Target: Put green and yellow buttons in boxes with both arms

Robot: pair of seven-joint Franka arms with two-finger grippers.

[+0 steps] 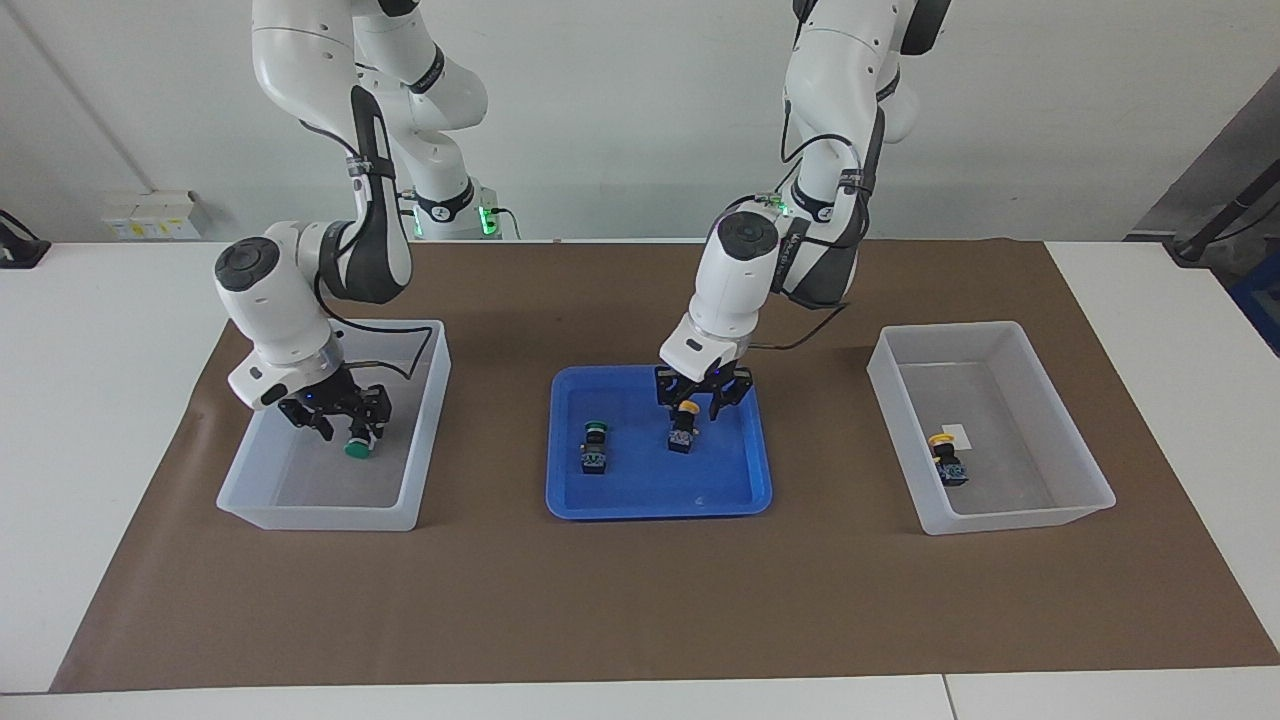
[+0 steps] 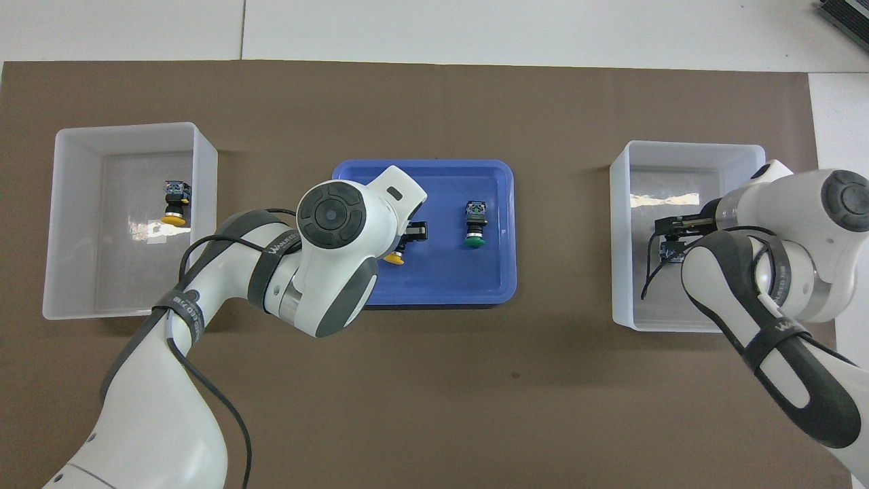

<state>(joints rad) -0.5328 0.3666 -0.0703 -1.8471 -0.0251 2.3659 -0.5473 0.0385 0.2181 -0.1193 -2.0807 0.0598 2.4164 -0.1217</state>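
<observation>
My right gripper (image 1: 350, 425) is low inside the box (image 1: 428, 420) at the right arm's end, opening to let go of a green button (image 1: 358, 448) with its cap pointing down. In the overhead view, the right gripper (image 2: 669, 238) is over that box (image 2: 623, 224). My left gripper (image 1: 700, 405) is coming down over the blue tray (image 1: 650, 495), fingers open above a yellow button (image 1: 686, 420) that lies on the tray. A second green button (image 1: 596, 445) lies in the tray beside it. Another yellow button (image 1: 946, 460) lies in the box (image 1: 890, 400) at the left arm's end.
Tray and both boxes sit in a row on a brown mat (image 1: 640, 600), the tray (image 2: 495, 272) in the middle. In the overhead view, the left arm's wrist (image 2: 339, 238) covers part of the tray and most of the yellow button (image 2: 394, 258).
</observation>
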